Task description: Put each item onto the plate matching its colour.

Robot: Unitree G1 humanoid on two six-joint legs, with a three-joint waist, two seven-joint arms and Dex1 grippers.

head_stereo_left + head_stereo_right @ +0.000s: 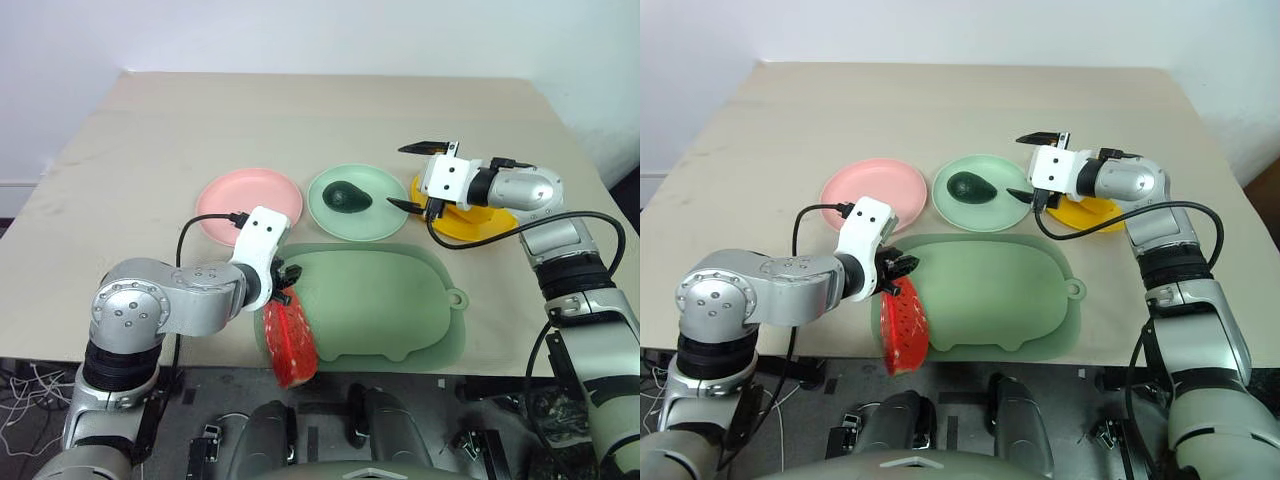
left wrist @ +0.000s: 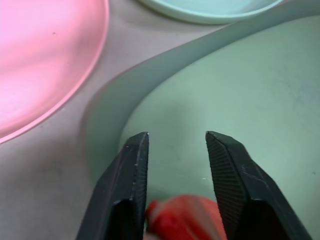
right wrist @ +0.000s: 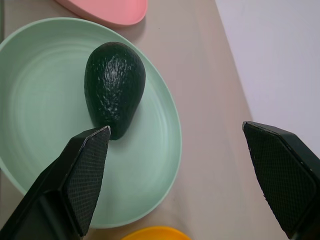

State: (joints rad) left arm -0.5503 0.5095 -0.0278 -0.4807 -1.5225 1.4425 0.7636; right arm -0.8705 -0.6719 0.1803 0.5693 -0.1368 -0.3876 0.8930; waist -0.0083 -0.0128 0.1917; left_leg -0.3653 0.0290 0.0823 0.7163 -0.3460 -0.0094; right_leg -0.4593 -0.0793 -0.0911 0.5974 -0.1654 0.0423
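My left gripper (image 1: 288, 280) is shut on the red watermelon wedge (image 1: 289, 342), which hangs from it over the front left corner of the large green mat (image 1: 385, 300). In the left wrist view the red wedge (image 2: 185, 220) sits between the fingers (image 2: 131, 170) near their base. The pink plate (image 1: 250, 203) lies bare just beyond. A dark green avocado (image 1: 350, 197) rests on the mint green plate (image 1: 378, 226). My right gripper (image 1: 395, 176) hangs open above that plate's right rim, with nothing in it. The right hand partly covers the yellow plate (image 1: 462, 224).
The three plates stand in a row across the middle of the beige table (image 1: 320, 110), behind the mat. The mat's tab (image 1: 457, 298) points right. The table's front edge runs just under the hanging wedge.
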